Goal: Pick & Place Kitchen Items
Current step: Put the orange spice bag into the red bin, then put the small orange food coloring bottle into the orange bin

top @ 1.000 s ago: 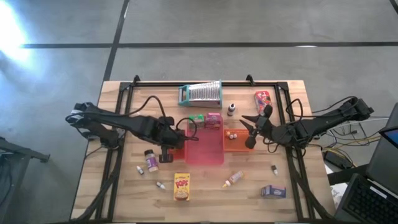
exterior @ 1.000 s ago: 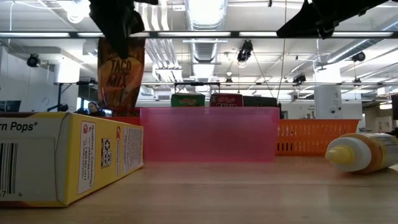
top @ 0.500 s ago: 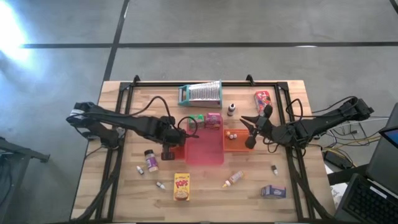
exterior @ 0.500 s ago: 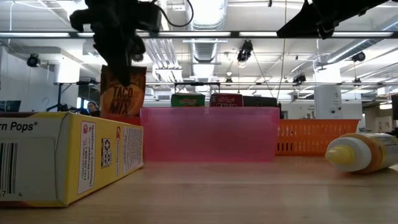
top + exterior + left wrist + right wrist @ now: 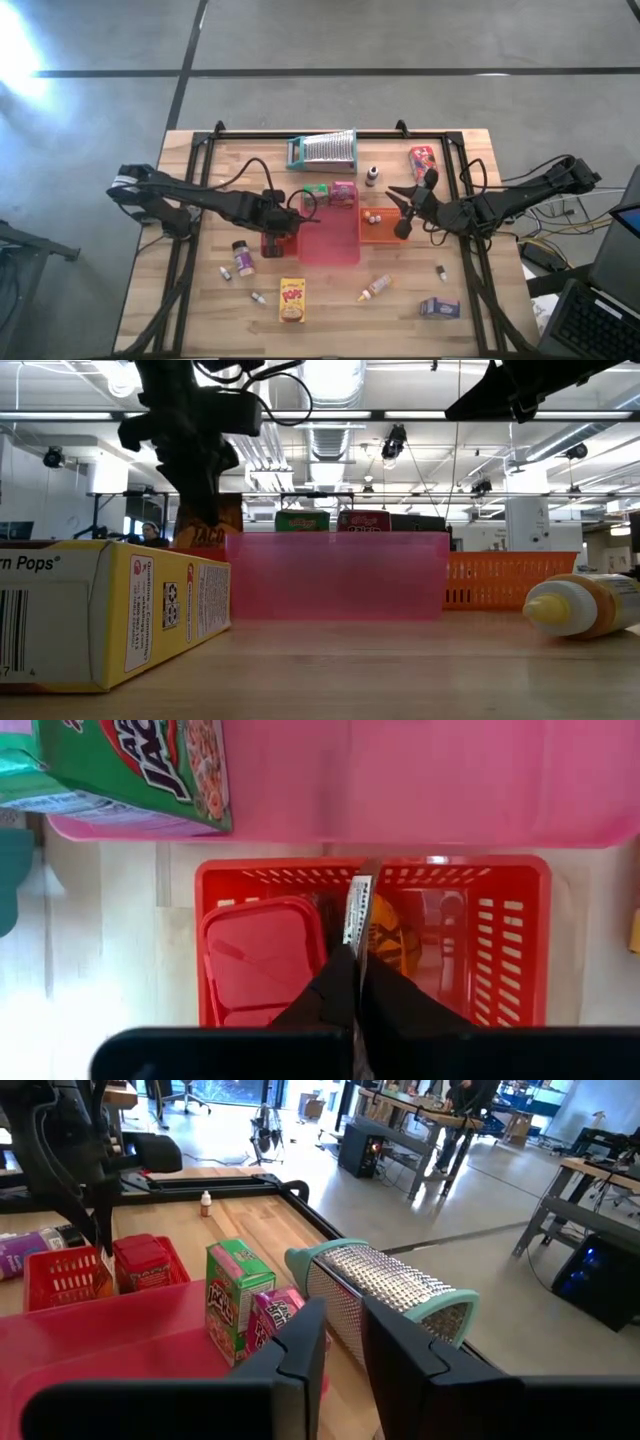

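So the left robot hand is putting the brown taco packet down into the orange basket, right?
Not quite. The left gripper is shut on the brown taco packet and lowering it into the red basket, not the orange one. The left wrist view shows the packet inside the red basket, beside a red box. The orange basket sits on the far side of the pink tray.

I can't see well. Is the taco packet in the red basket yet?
Partly in: the left gripper holds the taco packet, lowered into the red basket.

The yellow box (image 5: 110, 610) reads "Pops" (preceded by "rn"), the brown packet (image 5: 208, 534) seemingly "TACO".
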Controlling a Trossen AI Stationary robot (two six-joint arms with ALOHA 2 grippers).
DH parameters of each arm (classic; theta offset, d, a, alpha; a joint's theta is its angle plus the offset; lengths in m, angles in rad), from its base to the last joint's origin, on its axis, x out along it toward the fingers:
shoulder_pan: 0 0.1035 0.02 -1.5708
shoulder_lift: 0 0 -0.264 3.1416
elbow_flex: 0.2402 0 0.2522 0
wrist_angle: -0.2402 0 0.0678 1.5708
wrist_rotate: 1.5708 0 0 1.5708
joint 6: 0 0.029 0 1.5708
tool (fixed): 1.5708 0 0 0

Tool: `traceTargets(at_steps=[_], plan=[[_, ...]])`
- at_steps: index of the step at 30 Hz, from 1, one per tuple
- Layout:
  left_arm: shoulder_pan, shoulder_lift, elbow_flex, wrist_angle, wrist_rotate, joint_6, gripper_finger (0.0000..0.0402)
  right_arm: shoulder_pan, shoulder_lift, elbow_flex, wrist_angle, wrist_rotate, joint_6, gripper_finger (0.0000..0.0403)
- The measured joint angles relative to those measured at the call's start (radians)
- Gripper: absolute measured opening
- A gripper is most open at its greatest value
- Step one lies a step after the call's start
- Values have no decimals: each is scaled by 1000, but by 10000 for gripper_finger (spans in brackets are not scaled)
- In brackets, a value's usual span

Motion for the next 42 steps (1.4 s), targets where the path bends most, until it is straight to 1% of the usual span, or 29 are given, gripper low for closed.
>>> traceTargets(at_steps=[9,11,13,20,22,26,31,36,42], plan=[[0,0,-11,29,0,13,17,0,0,0,-2,-3,0,96],[0,0,-12,28,2,19,23,-1,0,0,-3,-21,0,102],[0,1,-12,28,4,18,36,-1,0,0,-6,-30,0,107],[0,1,-12,28,4,6,102,-1,0,-7,-6,-49,-2,121],[0,0,-2,4,7,1,115,-1,0,-13,-7,-51,-1,125],[0,-2,67,-57,8,-5,128,0,0,-18,-6,-51,0,133],[0,-2,184,-165,8,-18,131,0,0,-18,-6,-51,0,139],[0,-2,300,-306,8,-85,130,0,0,-18,-6,-51,-8,143],[-1,-3,390,-402,8,-169,130,0,0,-18,-6,-51,-98,134]])
